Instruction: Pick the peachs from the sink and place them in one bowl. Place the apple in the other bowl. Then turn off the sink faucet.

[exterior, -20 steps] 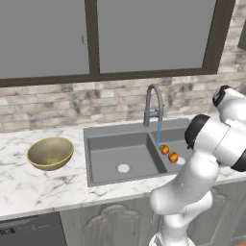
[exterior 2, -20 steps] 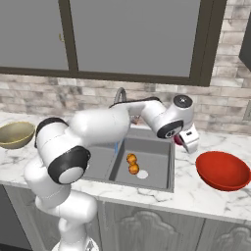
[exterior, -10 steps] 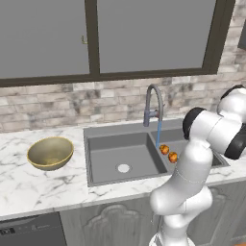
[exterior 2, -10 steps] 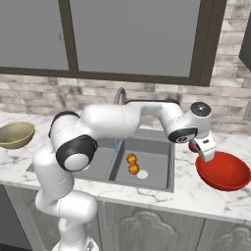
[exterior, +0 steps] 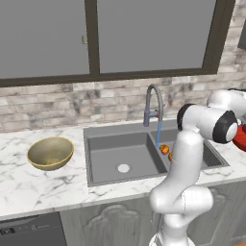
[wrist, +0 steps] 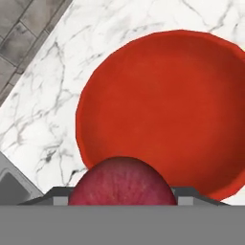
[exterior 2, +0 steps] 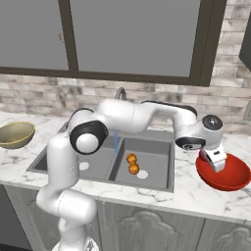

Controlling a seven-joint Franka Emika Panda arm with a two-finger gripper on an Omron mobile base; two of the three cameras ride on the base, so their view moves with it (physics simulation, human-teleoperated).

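Pincer (exterior 2: 219,165) grips one apple (wrist: 122,182) over one red bowl (wrist: 191,95).

A glossy white robot arm (exterior 2: 127,116) built of rounded, bulging tubular segments, joined by dark charcoal rings and black circular end caps at the joints. Its thick white pedestal column (exterior: 181,204) swells at the bottom. The small white blocky gripper hand (exterior 2: 216,159) carries dark grey fittings.
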